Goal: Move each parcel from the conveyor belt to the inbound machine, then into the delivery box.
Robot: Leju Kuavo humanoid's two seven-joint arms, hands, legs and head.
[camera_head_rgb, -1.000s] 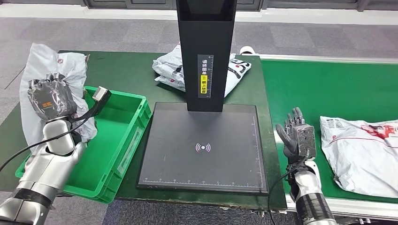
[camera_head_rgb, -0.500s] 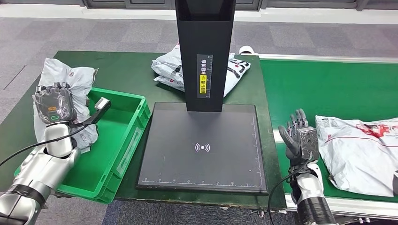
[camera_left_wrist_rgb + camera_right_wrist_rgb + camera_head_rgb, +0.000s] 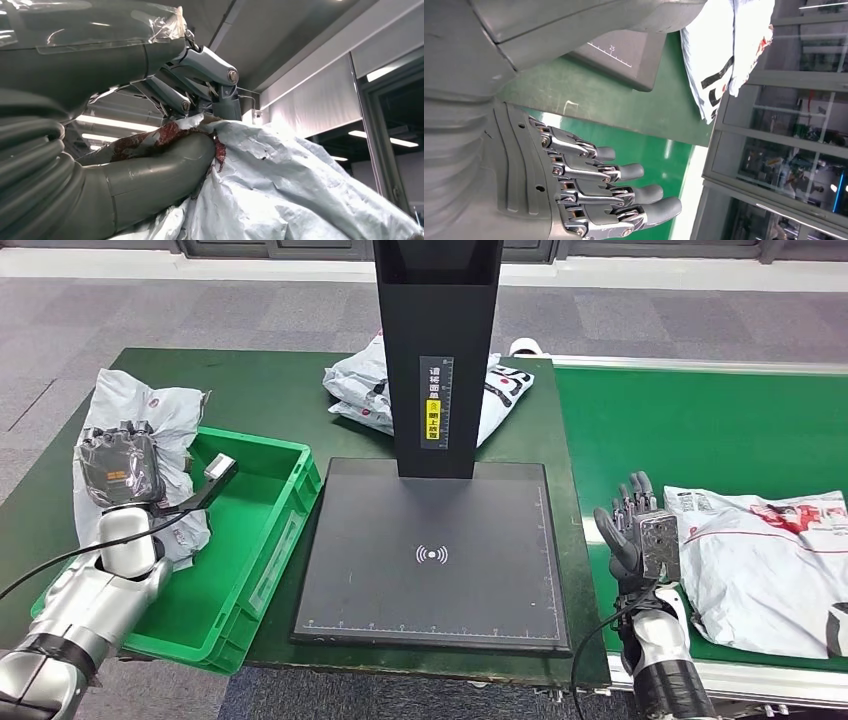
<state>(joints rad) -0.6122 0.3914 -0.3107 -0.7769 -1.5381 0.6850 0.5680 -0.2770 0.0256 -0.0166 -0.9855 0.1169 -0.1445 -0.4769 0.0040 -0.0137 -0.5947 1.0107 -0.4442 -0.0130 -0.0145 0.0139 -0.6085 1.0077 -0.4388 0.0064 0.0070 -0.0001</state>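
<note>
The grey parcel (image 3: pixel 135 430) hangs from my left hand (image 3: pixel 120 465), over the far-left corner of the green delivery box (image 3: pixel 262 530). My thumb and fingers (image 3: pixel 165 95) pinch a crumpled fold of its wrapper, so the rest droops toward the box; I hold it high, I judge, so it can drop inside rather than catch on the rim. Next to the box sits the inbound machine (image 3: pixel 432 550), its flat black plate bare, with its tall post rising at the far side. Two more parcels (image 3: pixel 500 390) lie behind that post, well apart from the box. On the side of the machine away from the box, my right hand (image 3: pixel 640 535) points forward, nearly level, with its fingers (image 3: pixel 624 172) straight and slightly apart, holding nothing, just beside the next parcel (image 3: pixel 770 560) on the conveyor belt (image 3: pixel 700 430), probably ready to take it.
</note>
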